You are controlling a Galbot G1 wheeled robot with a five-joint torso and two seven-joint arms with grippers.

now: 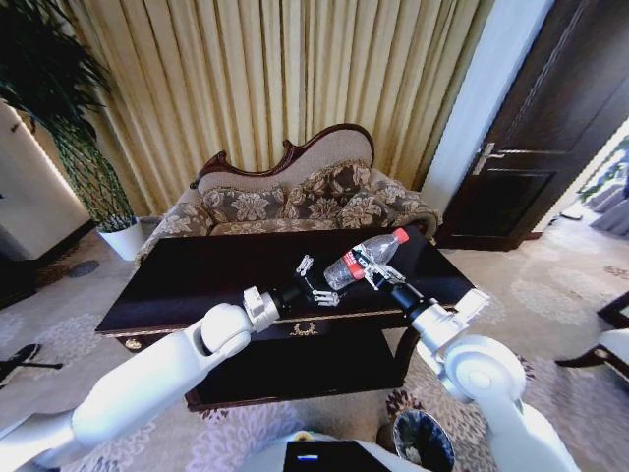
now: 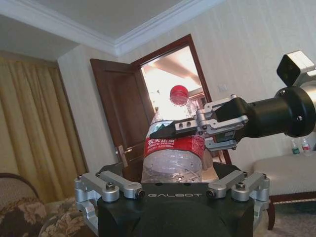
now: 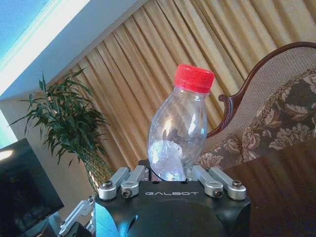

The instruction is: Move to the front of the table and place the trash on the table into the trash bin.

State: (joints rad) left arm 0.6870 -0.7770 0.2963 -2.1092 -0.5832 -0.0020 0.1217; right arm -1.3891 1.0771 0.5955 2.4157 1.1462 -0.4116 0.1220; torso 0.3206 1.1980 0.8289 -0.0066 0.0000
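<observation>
Your right gripper [image 1: 371, 271] clamps one bottle [image 1: 366, 260] above the table [image 1: 197, 285]; beside it, your left gripper [image 1: 313, 280] is spread. One trash bin [image 1: 423, 440] stands below; the left wrist view adds the bottle's red label.

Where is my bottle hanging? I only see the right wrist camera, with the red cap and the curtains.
Observer: The head view shows the right pincer holding the bottle tilted above the table.
Operator: Is my other arm near it?
Observer: Yes, the left pincer is open, right beside the bottle's bottom end.
Operator: Where's the bin?
Observer: The trash bin stands on the floor in front of the table, below the right arm.
</observation>
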